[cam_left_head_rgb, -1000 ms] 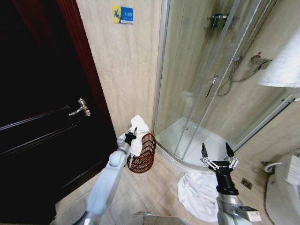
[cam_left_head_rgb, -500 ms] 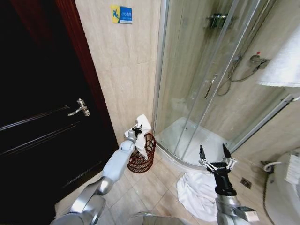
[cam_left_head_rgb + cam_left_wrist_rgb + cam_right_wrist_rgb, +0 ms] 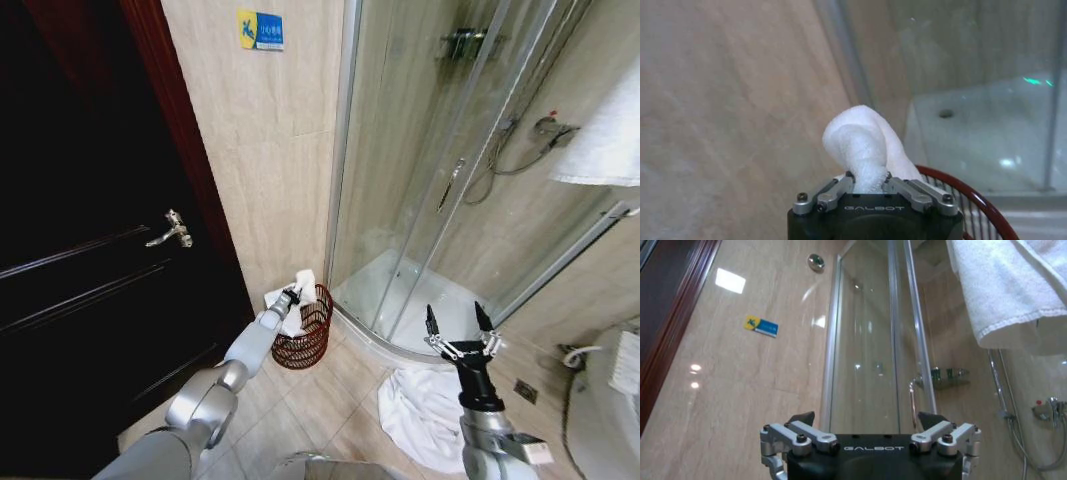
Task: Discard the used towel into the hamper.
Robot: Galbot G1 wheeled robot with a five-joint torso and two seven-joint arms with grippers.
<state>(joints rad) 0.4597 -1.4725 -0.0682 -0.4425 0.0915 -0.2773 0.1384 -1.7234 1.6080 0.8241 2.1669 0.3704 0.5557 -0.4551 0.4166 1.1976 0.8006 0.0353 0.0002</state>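
- The left gripper [image 3: 294, 293] is seen stretched out low toward the wall corner, jaws pinched on the used towel [image 3: 299, 290].
- The towel [image 3: 863, 145] is held bunched above the rim of the hamper [image 3: 304, 335]; the hamper is set on the floor tiles [image 3: 300, 400] between the dark door [image 3: 90, 250] and the shower enclosure [image 3: 440, 170].
- A second white towel [image 3: 420, 410] is seen crumpled on the floor near the shower base.
- The right gripper [image 3: 455, 326] is held upright above that towel, jaws spread and nothing gripped.
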